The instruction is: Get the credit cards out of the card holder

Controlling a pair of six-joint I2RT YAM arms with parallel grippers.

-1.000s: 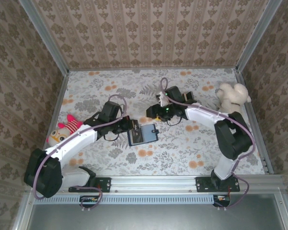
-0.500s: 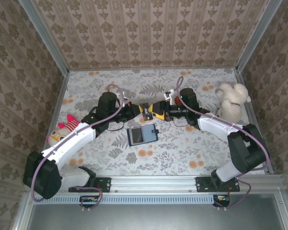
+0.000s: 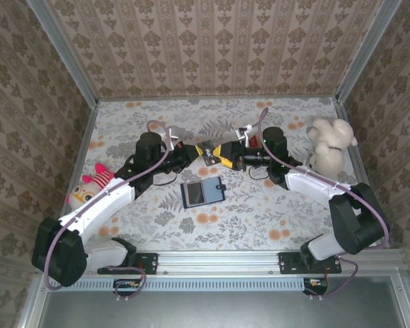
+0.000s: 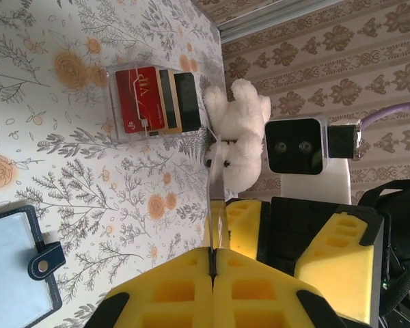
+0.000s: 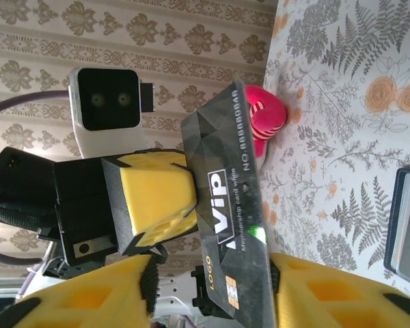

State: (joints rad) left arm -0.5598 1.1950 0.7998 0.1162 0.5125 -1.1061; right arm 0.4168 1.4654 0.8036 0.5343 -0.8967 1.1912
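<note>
Navy-blue bifold card holder (image 3: 202,192) lies open on the floral bench (image 3: 260,219), at 6 o'clock of both claws, nothing touching it. Beyond it, left claw (image 4: 213,258) is clamped on a dark grey VIP credit card (image 5: 222,205). Right claw (image 5: 212,290) has its jaws parted either side of the same card, not yet pinching. Further off, at 11 o'clock in the left wrist view, a red VIP card (image 4: 140,99) lies flat in a clear plastic box on the bench. Judged: at least two cards out; cannot tell whether any remain in the slots

Damask-papered walls (image 3: 212,48) (floral tabletop (image 3: 260,212))
</note>
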